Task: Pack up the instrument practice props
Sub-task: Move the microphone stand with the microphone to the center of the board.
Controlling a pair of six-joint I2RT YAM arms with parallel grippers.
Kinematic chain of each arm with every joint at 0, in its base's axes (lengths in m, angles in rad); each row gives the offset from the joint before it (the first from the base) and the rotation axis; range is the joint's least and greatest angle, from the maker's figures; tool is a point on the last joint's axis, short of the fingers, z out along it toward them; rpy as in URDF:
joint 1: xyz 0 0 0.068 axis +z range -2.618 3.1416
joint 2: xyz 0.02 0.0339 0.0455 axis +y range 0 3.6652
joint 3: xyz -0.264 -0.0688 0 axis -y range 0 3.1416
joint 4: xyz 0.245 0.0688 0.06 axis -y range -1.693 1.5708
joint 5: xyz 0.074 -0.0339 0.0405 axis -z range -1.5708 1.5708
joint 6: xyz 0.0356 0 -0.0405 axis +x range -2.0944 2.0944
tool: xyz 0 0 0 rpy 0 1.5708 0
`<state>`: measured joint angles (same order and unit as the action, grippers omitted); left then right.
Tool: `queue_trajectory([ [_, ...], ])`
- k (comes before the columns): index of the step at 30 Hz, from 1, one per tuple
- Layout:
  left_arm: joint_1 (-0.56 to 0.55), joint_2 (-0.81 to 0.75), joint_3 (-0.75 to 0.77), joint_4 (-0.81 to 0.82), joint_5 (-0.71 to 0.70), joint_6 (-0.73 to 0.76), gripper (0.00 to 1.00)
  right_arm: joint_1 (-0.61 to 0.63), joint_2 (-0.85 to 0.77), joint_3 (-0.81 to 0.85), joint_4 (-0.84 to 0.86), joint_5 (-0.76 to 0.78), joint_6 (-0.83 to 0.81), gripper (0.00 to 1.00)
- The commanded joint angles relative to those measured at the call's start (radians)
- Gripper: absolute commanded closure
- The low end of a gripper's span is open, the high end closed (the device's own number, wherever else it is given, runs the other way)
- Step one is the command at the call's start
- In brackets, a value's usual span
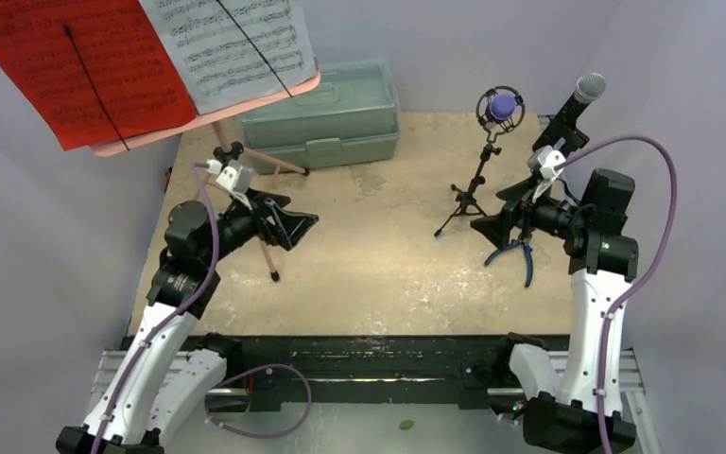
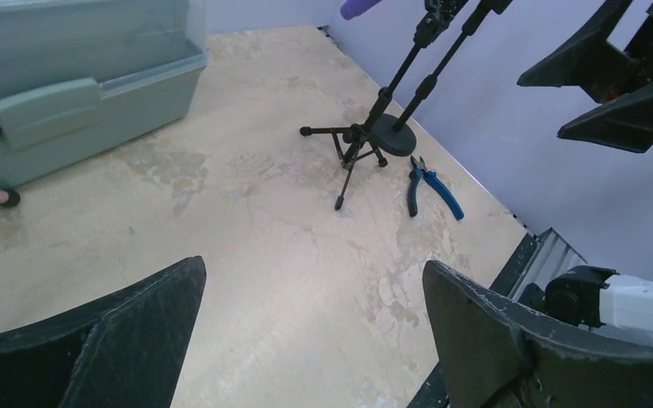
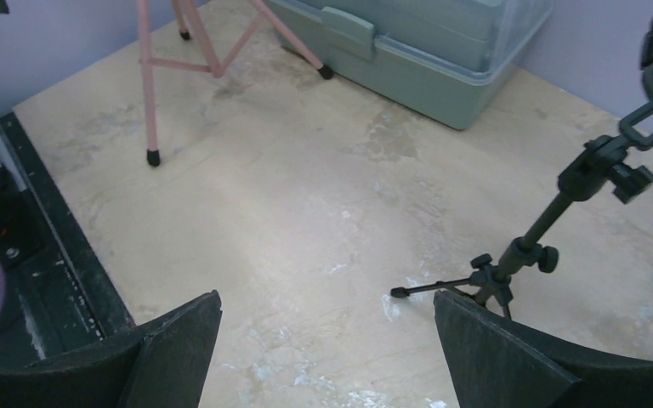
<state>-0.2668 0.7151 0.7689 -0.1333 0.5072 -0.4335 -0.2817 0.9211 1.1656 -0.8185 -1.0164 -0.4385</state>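
A pink tripod (image 1: 267,248) stands at the left and carries a pink tray (image 1: 208,112) with a red sheet (image 1: 85,66) and a white sheet (image 1: 236,43) of music. A purple microphone (image 1: 503,105) sits in a black mount on a small black tripod (image 1: 466,203). A black silver-headed microphone (image 1: 581,97) stands on a round-based stand at the right. My left gripper (image 1: 301,227) is open and empty beside the pink tripod's legs. My right gripper (image 1: 492,227) is open and empty just right of the small tripod (image 3: 510,268). The pink legs (image 3: 146,85) show in the right wrist view.
A grey-green plastic case (image 1: 326,113) stands shut at the back, also in the left wrist view (image 2: 68,93). Blue-handled pliers (image 1: 520,255) lie under my right arm, also in the left wrist view (image 2: 429,187). Purple walls close in three sides.
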Motion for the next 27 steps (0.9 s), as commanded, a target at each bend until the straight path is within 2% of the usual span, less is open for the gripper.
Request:
queue_trajectory([
  [1, -0.017, 0.071, 0.021, 0.222, 0.099, 0.061, 0.0, -0.003, 0.022, -0.087, 0.171, -0.161, 0.049, 0.01],
  [3, -0.023, 0.116, 0.02, 0.35, 0.145, -0.02, 0.0, -0.003, 0.042, -0.097, 0.257, -0.089, 0.145, 0.01],
  [6, -0.038, 0.16, 0.051, 0.365, 0.13, -0.025, 0.0, -0.004, 0.061, -0.052, 0.12, -0.007, -0.05, 0.01],
  [10, -0.056, 0.193, 0.041, 0.33, 0.075, -0.004, 0.0, -0.003, 0.072, -0.104, 0.253, 0.097, 0.098, 0.01],
  [14, -0.073, 0.211, -0.001, 0.362, 0.071, 0.005, 0.0, 0.01, 0.088, -0.145, 0.375, 0.169, 0.177, 0.01],
  [21, -0.115, 0.235, -0.053, 0.451, 0.035, 0.008, 0.01, 0.166, 0.171, -0.121, 0.541, 0.476, 0.148, 0.01],
  [27, -0.139, 0.256, -0.023, 0.421, 0.001, 0.036, 0.01, 0.211, 0.211, -0.117, 0.689, 0.652, 0.3, 0.02],
])
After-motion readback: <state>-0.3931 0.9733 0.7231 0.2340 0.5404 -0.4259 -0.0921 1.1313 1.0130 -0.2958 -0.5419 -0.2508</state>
